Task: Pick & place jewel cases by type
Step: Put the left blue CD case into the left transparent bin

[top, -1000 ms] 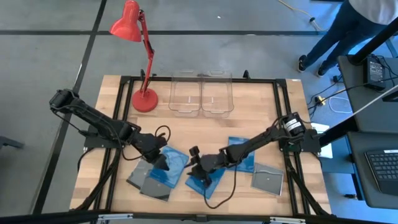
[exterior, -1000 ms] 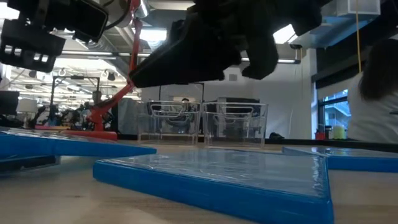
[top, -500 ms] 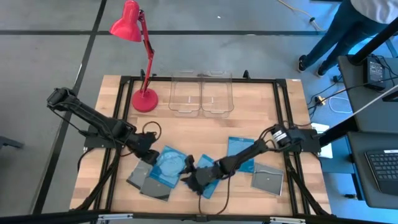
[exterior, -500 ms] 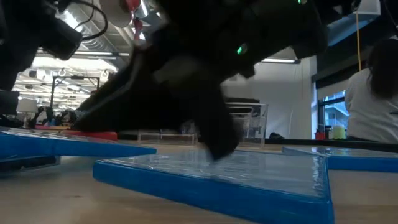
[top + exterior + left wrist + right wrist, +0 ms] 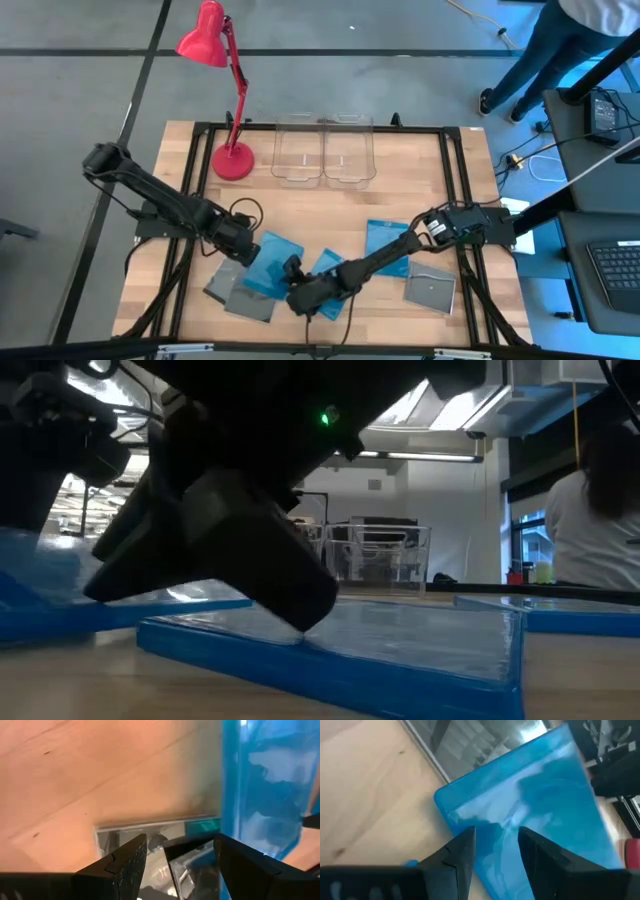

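Three blue jewel cases lie mid-table: a left one (image 5: 268, 262), a middle one (image 5: 330, 278) and a right one (image 5: 385, 240). Two grey cases (image 5: 240, 295) overlap near the left blue one, and a third grey case (image 5: 430, 290) lies to the right. My left gripper (image 5: 240, 250) is open, low over a grey case's edge (image 5: 165, 832), right beside the left blue case (image 5: 260, 795). My right gripper (image 5: 300, 295) is open with a narrow gap, at the left blue case's right edge, its fingers over that case. My left gripper stands with a finger on either side of the grey case's edge; whether it touches that case or the blue one beside it, I cannot tell. My right gripper slants down from the table's right. Its fingertips are over the right part of the left blue case, past the middle one. The middle blue case lies flat on the table.
Two clear bins (image 5: 298, 150) (image 5: 348, 150) stand side by side at the far edge, with a red desk lamp (image 5: 235, 160) to their left. Bare wood lies between bins and cases. A person (image 5: 540, 50) stands beyond the far right corner.
My right gripper has moved toward the table's left and near edges and come down, off the middle blue case to the left blue case's right edge. My left gripper has shifted a little to the left. In the low view the left blue case's end now stands higher than before.
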`<state>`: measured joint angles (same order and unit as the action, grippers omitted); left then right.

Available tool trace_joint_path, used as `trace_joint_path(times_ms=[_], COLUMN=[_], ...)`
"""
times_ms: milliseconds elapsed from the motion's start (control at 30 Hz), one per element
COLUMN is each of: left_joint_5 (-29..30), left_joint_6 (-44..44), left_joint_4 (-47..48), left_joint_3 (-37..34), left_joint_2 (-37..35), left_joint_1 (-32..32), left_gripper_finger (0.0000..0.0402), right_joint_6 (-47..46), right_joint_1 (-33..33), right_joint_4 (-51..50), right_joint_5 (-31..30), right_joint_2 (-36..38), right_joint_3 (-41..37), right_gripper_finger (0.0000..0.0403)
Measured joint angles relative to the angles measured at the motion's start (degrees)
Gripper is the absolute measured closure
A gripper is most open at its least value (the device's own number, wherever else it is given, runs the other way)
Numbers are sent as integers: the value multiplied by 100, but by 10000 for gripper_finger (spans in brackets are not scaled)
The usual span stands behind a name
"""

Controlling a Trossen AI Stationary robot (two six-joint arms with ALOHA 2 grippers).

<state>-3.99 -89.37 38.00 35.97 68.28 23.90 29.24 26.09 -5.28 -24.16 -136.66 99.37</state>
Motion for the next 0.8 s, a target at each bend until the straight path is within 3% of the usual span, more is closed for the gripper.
trace_joint_path(times_ms=[200, 467, 800], left_joint_5=[-2, 7, -150], left_joint_6=[5, 12, 58], left_joint_4=[-141, -1120, -1138], left_joint_3=[0, 0, 0], left_joint_2=[164, 181, 478], left_joint_1=[-4, -126, -463], left_gripper_finger=[176, 176, 176], right_joint_6=[-87, -392, -497], right_joint_1=[55, 45, 42], right_joint_4=[-870, -846, -849], right_joint_5=[-44, 7, 28], right_joint_2=[2, 2, 4], right_joint_3=[302, 335, 335], right_gripper_finger=[248, 248, 248])
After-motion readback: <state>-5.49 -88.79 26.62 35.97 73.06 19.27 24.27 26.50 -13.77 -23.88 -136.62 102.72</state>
